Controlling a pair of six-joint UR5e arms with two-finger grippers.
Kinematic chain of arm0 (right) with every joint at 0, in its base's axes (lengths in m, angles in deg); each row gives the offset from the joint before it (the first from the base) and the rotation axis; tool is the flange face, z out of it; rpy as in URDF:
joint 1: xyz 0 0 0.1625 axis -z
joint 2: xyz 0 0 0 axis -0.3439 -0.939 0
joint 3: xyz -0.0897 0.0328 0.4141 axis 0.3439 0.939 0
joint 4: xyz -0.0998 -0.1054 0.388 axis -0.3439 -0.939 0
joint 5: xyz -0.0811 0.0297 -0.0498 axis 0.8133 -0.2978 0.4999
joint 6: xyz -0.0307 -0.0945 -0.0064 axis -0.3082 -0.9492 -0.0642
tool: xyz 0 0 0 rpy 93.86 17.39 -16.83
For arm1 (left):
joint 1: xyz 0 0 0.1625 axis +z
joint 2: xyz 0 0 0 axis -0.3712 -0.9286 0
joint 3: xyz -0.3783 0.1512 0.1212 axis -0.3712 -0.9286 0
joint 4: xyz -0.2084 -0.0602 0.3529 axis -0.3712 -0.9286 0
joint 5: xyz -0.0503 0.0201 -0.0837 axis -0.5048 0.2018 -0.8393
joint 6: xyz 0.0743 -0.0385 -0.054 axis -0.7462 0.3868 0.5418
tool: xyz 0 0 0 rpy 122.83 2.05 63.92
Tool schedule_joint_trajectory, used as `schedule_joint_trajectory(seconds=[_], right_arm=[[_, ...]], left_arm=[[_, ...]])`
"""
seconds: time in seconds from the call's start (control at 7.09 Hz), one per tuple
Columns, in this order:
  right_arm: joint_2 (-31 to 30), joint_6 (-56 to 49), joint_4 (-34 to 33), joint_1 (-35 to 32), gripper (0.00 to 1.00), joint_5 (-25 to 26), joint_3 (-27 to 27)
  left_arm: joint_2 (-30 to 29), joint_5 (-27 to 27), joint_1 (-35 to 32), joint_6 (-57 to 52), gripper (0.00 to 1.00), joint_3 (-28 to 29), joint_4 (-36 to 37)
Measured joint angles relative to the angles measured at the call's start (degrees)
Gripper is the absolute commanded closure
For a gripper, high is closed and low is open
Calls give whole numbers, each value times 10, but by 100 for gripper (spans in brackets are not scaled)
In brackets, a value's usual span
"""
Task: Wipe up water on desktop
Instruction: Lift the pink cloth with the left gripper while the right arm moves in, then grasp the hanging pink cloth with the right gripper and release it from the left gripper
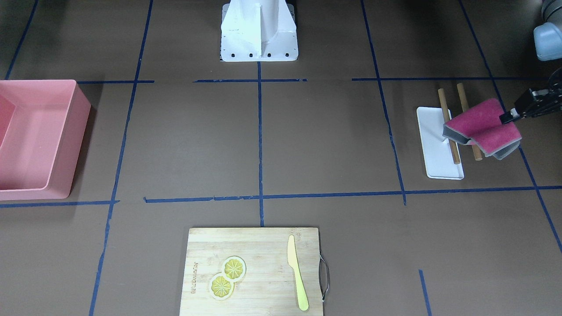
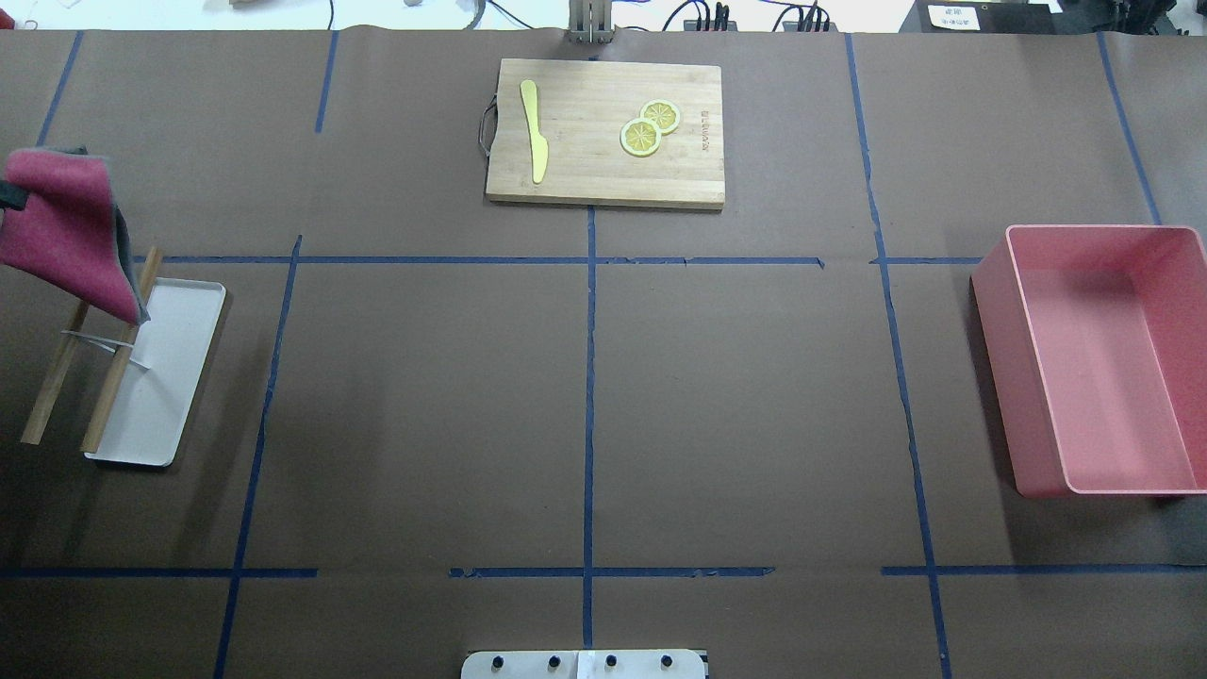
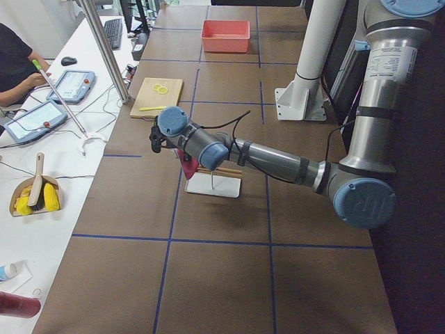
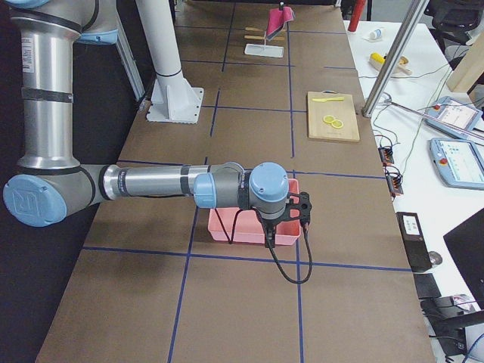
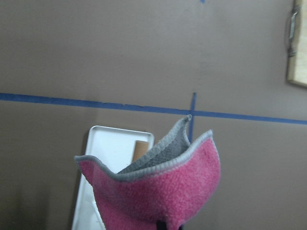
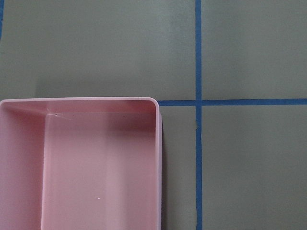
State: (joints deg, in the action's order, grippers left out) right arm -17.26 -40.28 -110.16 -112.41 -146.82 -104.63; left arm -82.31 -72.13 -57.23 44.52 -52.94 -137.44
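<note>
**Front-facing view:** the desktop (image 1: 333, 145) is spreading across the whole frame, a flat, matte dark-brown sheet cut into rectangles by thin blue tape lines, and its finish is looking even. At the right edge the left gripper (image 1: 509, 116) is pinching one edge of a magenta cloth (image 1: 480, 127) with a grey backing. The cloth is sagging in a fold over two wooden rods (image 1: 444, 105) and the white tray (image 1: 432, 149). A pink bin (image 1: 66, 140) is sitting at the left edge. A bamboo cutting board (image 1: 263, 263) near the bottom is carrying a yellow knife (image 1: 296, 272) and two lemon slices (image 1: 228, 276).

**Overhead view:** the cloth (image 2: 66, 226) is hanging at the far left above the rods and tray, clear of the brown surface (image 2: 424, 405).

**Left side view:** the near arm is reaching out over the tray, and the cloth (image 3: 186, 167) is dangling beneath its wrist.

**Right side view:** the right gripper (image 4: 302, 212) is hovering over the pink bin. Its claw is apart.

**Left wrist view:** the cloth (image 5: 163, 191) is filling the lower frame, pink outside and grey inside, with the tray (image 5: 110, 143) below it and the taped tabletop behind.

**Right wrist view:** a corner of the bin (image 6: 157, 167) is showing against the dull brown desktop (image 6: 249, 52), where two tape lines are crossing.
</note>
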Motion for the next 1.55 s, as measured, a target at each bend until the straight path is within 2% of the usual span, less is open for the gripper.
schedule_joint_trajectory(seconds=[0.14,0.42,0.71,0.99,1.13,1.27,1.41,1.55], right_arm=[[1,1,38,17,0,0,-6],[33,36,112,64,0,1,-10],[117,153,127,140,0,12,-11],[186,285,140,206,0,51,-32],[206,329,173,246,0,85,-45],[223,377,235,303,0,141,-53],[245,429,288,372,0,217,-58],[267,462,316,459,0,324,-70]], left_arm=[[-38,0,-2,31,99,-22,49],[-98,30,27,124,99,-37,84],[-148,93,93,215,99,-39,87],[-196,172,173,312,99,-36,84],[-218,206,204,361,99,-34,82],[-231,242,235,405,99,-31,68],[-238,273,261,441,99,-26,43],[-244,292,279,476,99,-23,22]])
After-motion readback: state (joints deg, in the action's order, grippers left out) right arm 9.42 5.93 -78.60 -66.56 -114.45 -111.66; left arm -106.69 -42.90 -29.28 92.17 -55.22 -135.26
